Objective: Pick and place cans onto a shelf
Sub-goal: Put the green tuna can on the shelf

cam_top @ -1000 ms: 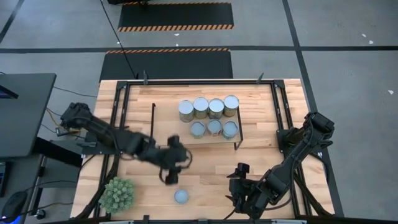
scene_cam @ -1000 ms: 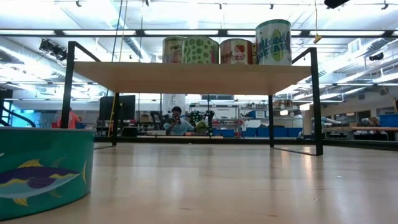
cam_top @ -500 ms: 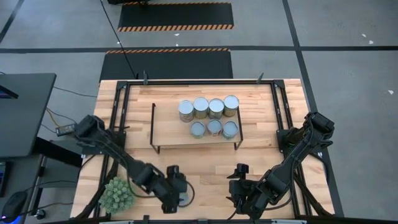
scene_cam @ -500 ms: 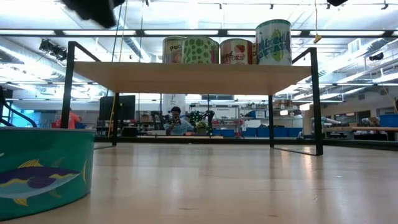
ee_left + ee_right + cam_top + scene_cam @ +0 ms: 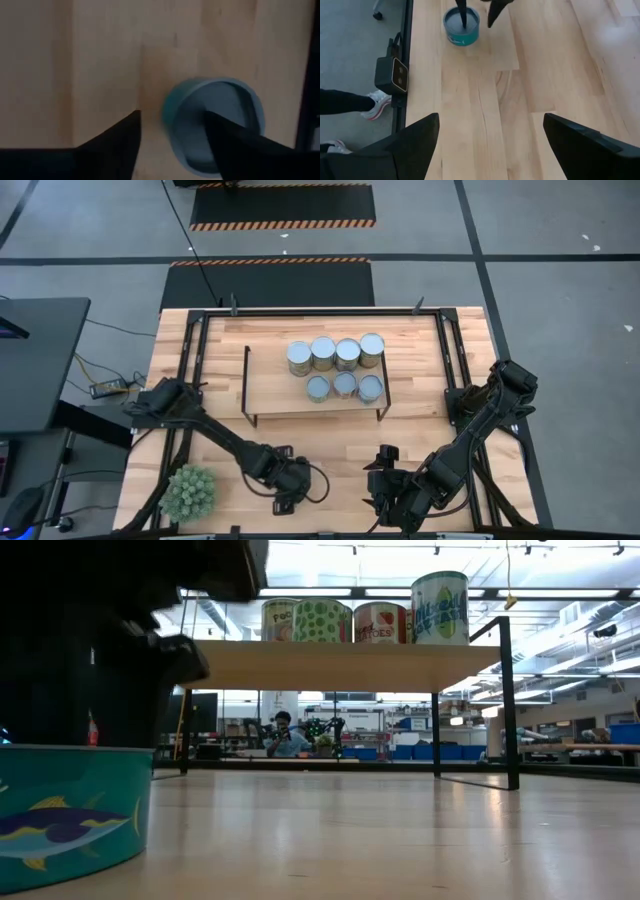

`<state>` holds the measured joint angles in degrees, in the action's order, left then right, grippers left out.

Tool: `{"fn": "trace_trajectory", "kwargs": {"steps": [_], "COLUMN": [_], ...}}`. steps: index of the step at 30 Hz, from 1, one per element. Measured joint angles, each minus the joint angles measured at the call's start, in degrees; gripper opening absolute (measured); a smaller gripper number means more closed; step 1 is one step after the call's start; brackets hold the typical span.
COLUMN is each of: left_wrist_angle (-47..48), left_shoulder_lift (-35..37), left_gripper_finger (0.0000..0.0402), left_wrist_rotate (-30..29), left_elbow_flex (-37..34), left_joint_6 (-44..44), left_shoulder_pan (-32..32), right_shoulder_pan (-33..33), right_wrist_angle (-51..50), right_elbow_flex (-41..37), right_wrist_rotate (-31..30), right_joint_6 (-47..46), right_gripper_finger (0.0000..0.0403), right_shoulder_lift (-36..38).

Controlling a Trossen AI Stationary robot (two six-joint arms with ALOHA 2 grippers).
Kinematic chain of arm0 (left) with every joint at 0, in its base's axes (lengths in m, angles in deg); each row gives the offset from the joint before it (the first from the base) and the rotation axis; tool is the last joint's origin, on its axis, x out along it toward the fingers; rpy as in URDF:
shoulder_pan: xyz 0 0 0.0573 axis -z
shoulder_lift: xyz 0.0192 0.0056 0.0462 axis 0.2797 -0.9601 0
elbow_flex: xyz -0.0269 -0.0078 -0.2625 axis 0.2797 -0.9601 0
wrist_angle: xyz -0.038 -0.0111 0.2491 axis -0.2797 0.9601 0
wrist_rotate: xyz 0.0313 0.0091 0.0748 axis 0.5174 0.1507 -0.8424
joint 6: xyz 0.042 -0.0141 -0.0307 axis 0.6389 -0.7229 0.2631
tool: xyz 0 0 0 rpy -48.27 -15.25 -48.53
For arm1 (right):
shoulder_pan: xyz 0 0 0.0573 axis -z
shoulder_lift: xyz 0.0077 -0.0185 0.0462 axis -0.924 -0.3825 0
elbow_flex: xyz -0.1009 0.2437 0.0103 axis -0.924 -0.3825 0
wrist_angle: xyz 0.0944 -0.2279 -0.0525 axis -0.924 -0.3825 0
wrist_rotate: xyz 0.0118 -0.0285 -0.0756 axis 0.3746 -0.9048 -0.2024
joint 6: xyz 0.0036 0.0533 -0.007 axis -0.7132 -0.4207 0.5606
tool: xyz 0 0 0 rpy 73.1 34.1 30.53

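Swinging my left gripper (image 5: 170, 145) down from the shelf (image 5: 275, 395), I've got it over the upright teal can (image 5: 212, 125) at the table's front edge, fingers spread but sitting off-centre, one inside the rim.

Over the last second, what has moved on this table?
The left gripper swung from mid-table toward the near edge and came down over the lone can, fingers open around its rim, not gripping. The right gripper, shelf and seven shelved cans stayed put.
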<state>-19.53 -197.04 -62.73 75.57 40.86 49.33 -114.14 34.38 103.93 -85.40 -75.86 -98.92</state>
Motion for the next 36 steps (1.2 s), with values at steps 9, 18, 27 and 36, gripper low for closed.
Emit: {"fn": "trace_trajectory", "kwargs": {"steps": [9, 18, 27, 36], "left_wrist_angle": [0.20, 2.82, 9.22, 15.33], "left_shoulder_lift": [-1.74, 2.24, 15.51, 27.02], "left_gripper_finger": [0.0045, 0.0005, 0.0004, 0.0004], "left_wrist_rotate": [0.73, -2.39, -2.33, -2.86], "left_elbow_flex": [0.32, -0.23, -0.12, -0.10], "left_joint_6": [2.72, 2.66, -0.58, -5.14], "left_shoulder_pan": [0.27, 0.13, -6.31, -20.54], "right_shoulder_pan": [0.00, 0.00, 0.00, 0.17], "right_wrist_angle": [-0.02, -0.14, -0.50, -0.49], "right_elbow_flex": [0.00, 0.00, 0.00, 0.00], "right_wrist_rotate": [0.02, 1.97, 1.97, 1.97], "right_joint_6": [0.00, 0.00, 0.00, 0.28], "right_gripper_finger": [0.0365, 0.0365, 0.0365, 0.0365], "right_shoulder_lift": [0.00, 0.00, 0.00, 0.00]}}
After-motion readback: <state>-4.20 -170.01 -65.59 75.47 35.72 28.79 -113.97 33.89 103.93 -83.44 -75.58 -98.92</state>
